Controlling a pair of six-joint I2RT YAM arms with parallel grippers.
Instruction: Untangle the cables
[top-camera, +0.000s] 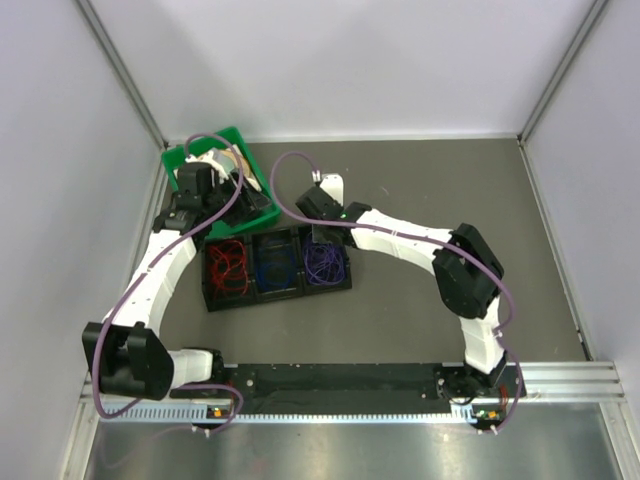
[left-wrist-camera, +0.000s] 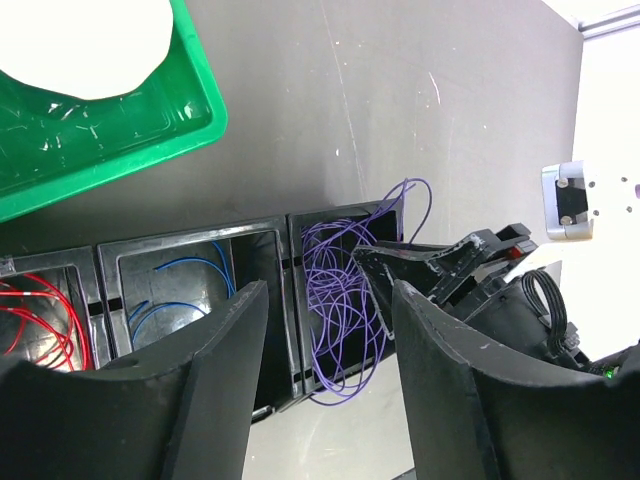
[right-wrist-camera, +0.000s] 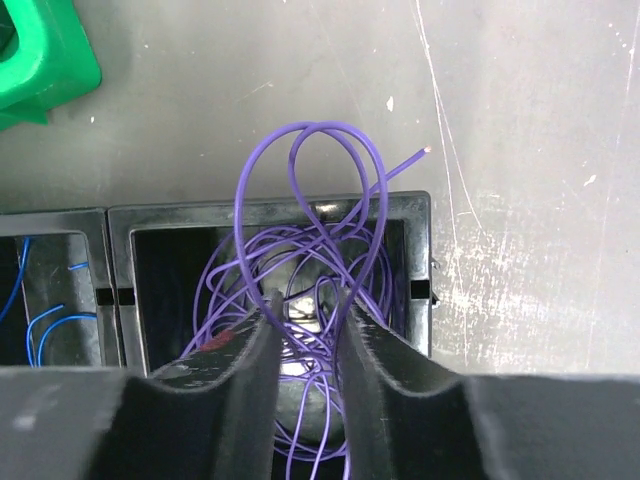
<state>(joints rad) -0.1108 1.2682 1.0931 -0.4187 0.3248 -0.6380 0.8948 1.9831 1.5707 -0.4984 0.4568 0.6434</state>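
Bolted along the near edge, a black base rail (top-camera: 340, 378) carries both arms, with a strip of brushed metal (top-camera: 350, 445) in front of it. Beyond lies the dark grey table (top-camera: 450, 190), matt and marked with pale scuffs and fine scratches. White walls (top-camera: 350, 60) close the far end and both sides, with aluminium posts (top-camera: 120, 70) at the far corners.

At the far left stands a green bin (top-camera: 172, 160). Just near of it sits a black tray (top-camera: 278, 296) of three compartments, holding the red cables (top-camera: 230, 265) on the left, the blue cables (top-camera: 275, 265) in the middle and the purple cables (top-camera: 325, 262) on the right. Some purple loops spill over the far wall onto the table.

The left gripper (left-wrist-camera: 325, 380) hangs over the bin's near side, jaws wide with nothing between them. The right gripper (right-wrist-camera: 312, 340) is above the purple compartment, jaws narrowly apart, with loose strands running through the gap.
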